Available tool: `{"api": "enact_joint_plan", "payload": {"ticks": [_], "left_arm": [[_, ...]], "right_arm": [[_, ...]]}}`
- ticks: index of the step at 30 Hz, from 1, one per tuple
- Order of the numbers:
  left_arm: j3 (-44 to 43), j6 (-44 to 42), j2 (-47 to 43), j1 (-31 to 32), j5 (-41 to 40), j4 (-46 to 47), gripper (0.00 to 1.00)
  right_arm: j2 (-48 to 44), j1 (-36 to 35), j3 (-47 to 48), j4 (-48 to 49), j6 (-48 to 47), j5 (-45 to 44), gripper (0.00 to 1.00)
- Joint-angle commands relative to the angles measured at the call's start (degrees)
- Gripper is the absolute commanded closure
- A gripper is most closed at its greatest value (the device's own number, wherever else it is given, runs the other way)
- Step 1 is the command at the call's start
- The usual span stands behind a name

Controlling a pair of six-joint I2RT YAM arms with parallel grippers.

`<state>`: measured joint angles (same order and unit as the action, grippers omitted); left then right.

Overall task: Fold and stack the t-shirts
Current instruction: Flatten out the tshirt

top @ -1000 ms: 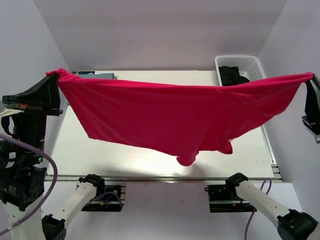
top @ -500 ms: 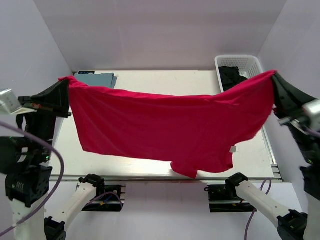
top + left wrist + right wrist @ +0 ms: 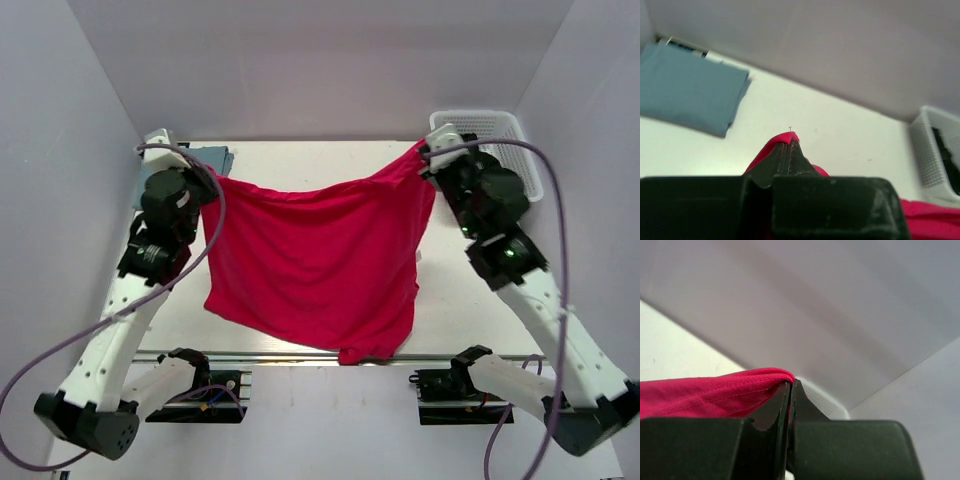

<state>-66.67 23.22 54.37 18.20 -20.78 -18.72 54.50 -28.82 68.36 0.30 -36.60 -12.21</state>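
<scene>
- You're looking at a robotics lab test cell: plain pale panel walls (image 3: 300, 60) box in the white table (image 3: 320, 160) on three sides.
- At the table's near edge, a metal rail (image 3: 330, 357) carries the left arm (image 3: 110, 330) and right arm (image 3: 545, 300).
- Purple cables (image 3: 566, 250) loop above the table.

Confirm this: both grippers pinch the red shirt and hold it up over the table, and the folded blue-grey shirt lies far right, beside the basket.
Wrong side: the folded blue-grey shirt lies at the far left corner, across the table from the basket, as the top external view shows. The left gripper and right gripper do pinch the red shirt, held up.
</scene>
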Motion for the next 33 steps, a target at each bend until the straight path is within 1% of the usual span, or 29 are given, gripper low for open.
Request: {"api": "enact_joint_plan", "payload": {"ticks": [1, 4, 7, 8, 15, 21, 22, 25, 30, 31, 32, 33], "left_arm": [[2.0, 2.9, 1.4, -0.3, -5.7, 4.6, 1.0], [2.8, 2.9, 5.8, -0.3, -7.0, 6.3, 1.0], [2.2, 3.4, 10.7, -0.8, -9.0, 6.3, 1.0], [2.2, 3.4, 11.9, -0.8, -9.0, 6.3, 1.0], [-3.1, 3.4, 22.3, -0.8, -13.4, 8.1, 1.0], [-8.2, 3.4, 30.8, -2.6, -12.9, 8.6, 1.0], [-9.0, 3.4, 33.4, -3.2, -12.4, 8.6, 1.0], [-13.6, 3.4, 37.4, -4.5, -11.7, 8.6, 1.0], [-18.8, 3.4, 46.3, -6.4, -8.8, 8.1, 1.0], [-20.8, 3.4, 47.7, -7.1, -7.5, 8.1, 1.0], [-22.0, 3.4, 48.9, -7.1, -7.4, 8.1, 1.0], [-23.0, 3.4, 50.1, -7.7, -6.5, 7.5, 1.0]], "right_arm": [[3.2, 0.4, -2.8, 10.9, 0.2, -5.3, 1.0], [7.7, 0.5, -4.0, 13.1, 1.3, -6.0, 1.0], [10.2, 0.8, -3.0, 13.3, 2.3, -7.2, 1.0], [12.7, 1.0, -2.7, 13.2, 2.6, -7.4, 1.0], [22.3, 2.4, 0.5, 14.9, 4.2, -11.5, 1.0], [29.4, 3.9, 4.3, 14.8, 5.1, -11.5, 1.0], [30.0, 3.9, 5.4, 15.0, 5.3, -11.5, 1.0], [34.0, 4.9, 7.7, 14.5, 5.6, -11.3, 1.0], [39.3, 5.7, 13.4, 12.6, 5.8, -10.9, 1.0], [41.9, 6.3, 13.9, 12.5, 5.8, -11.1, 1.0], [42.6, 6.3, 14.6, 12.1, 5.8, -10.9, 1.0], [44.4, 6.8, 16.8, 11.9, 5.7, -11.0, 1.0]]}}
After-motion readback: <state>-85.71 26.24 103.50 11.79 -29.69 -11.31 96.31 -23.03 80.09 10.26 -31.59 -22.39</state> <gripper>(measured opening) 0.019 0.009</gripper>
